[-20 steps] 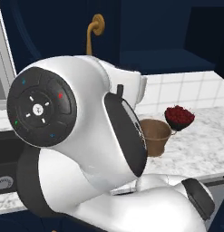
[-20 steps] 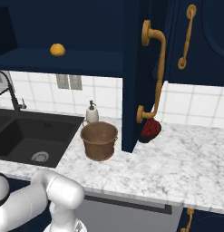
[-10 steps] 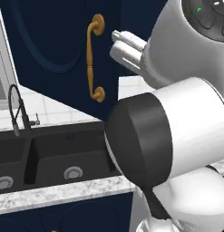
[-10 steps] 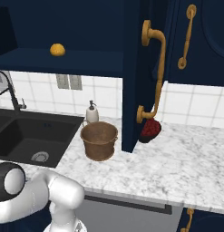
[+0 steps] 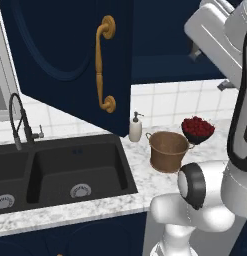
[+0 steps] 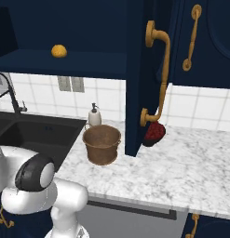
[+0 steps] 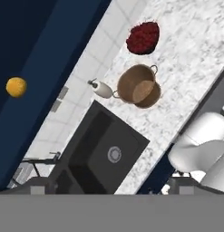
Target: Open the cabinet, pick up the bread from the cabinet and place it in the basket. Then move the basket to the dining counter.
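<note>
While cabinet (image 6: 139, 79) gapes, soap bottle (image 6: 94, 116) — basket (image 6: 101, 144) adjacent

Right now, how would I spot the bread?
Find the dark navy cabinet above the black sink, its door swung open. On its shelf sits the bread, a small orange-yellow lump, the sole bright thing there.

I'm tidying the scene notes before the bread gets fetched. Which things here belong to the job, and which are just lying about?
Part of the job:
cabinet, door open
bread on its shelf
basket on the counter

Just lying about:
soap bottle
bowl of red berries
black sink
tap
</note>
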### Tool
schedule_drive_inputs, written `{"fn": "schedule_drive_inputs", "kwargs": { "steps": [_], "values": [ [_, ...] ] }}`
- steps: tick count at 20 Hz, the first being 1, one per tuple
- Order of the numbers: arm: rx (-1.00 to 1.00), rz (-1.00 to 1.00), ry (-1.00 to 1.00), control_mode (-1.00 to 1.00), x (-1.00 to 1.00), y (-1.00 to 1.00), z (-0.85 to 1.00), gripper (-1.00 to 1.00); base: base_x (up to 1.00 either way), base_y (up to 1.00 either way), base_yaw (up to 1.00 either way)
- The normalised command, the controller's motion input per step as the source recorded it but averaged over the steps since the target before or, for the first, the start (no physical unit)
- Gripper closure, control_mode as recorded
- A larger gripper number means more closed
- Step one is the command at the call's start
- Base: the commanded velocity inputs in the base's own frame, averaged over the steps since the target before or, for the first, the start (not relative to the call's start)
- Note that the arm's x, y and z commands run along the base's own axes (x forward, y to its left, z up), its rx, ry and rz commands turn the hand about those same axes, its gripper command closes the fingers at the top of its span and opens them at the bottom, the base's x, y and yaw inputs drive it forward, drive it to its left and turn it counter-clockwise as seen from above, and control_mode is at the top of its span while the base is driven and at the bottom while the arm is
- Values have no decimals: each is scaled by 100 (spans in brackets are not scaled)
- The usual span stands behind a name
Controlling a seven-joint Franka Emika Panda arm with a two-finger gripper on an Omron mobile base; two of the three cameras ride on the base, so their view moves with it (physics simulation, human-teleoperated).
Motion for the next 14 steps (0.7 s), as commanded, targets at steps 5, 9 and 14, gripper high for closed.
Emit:
{"fn": "schedule_drive_inputs", "kwargs": {
  "steps": [5,9,14],
  "values": [
    [32,6,-3,-100,98,17,-42,-100,0,0,0],
    [20,17,-11,-100,60,73,-82,-100,0,0,0],
    [18,25,-17,-100,27,24,-87,-100,0,0,0]
  ]
}}
